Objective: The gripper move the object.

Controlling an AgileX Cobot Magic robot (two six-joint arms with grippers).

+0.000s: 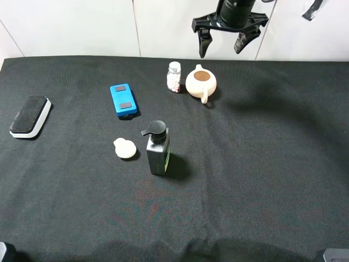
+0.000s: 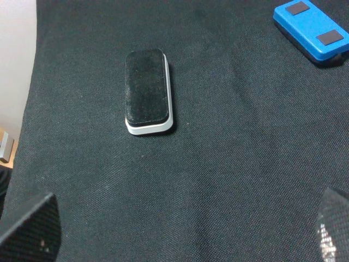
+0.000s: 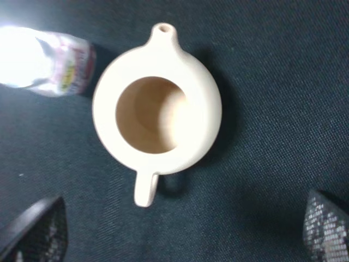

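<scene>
Only wrist-side: pot (image 3: 204, 117) hollow, brownish, under wide-open right tool (image 3: 180, 234).

A black pump bottle (image 1: 158, 150) is standing upright on the black cloth (image 1: 262, 180), a small cream disc (image 1: 125, 148) lying just beside it on its left. Behind it and slightly right the cream teapot (image 1: 200, 83) is sitting next to a small pill bottle (image 1: 174, 77), and the right gripper (image 1: 221, 46) is hanging farther back above them, jaws wide apart and holding nothing. A blue box (image 1: 122, 100) is lying behind the pump bottle to its left, a black-topped eraser (image 1: 30, 116) well apart on that side
</scene>
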